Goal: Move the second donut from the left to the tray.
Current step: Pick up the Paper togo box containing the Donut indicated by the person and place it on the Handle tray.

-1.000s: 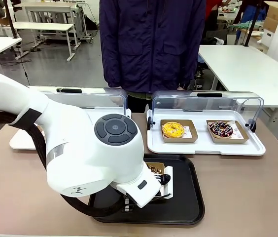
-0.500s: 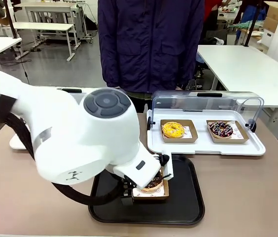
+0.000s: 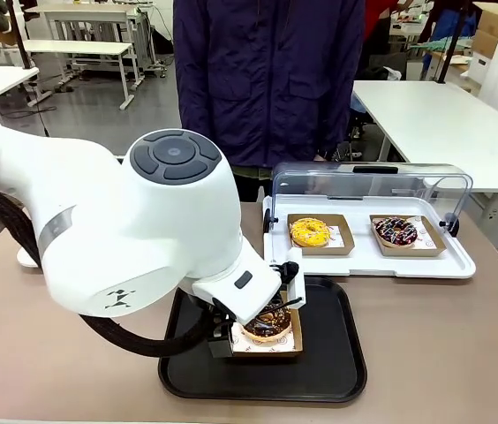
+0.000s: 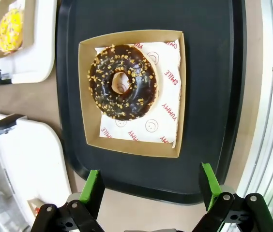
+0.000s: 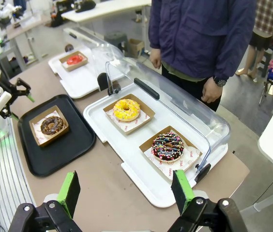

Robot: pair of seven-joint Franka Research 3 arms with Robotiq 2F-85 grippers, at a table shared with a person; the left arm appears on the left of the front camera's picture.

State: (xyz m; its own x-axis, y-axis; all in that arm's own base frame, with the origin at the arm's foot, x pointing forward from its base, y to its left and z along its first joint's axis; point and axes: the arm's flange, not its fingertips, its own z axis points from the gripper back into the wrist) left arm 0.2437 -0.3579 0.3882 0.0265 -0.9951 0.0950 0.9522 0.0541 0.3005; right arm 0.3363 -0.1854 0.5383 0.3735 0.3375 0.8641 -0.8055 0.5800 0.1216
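Observation:
The chocolate donut with crumb sprinkles lies in its brown cardboard tray, which rests flat on the black tray. My left gripper hangs open just above the tray's edge, its green fingers apart and touching nothing. In the front view the same donut sits on the black tray, partly behind the left wrist. My right gripper is open and high above the table, far from the donut.
A white display tray with its clear lid raised holds a yellow donut and a dark donut with pink-white sprinkles. A red-glazed donut sits in a second white tray. A person stands at the far side.
The left arm lowered the donut in its cardboard tray onto the black tray, let go, then rose. The right arm stayed still.

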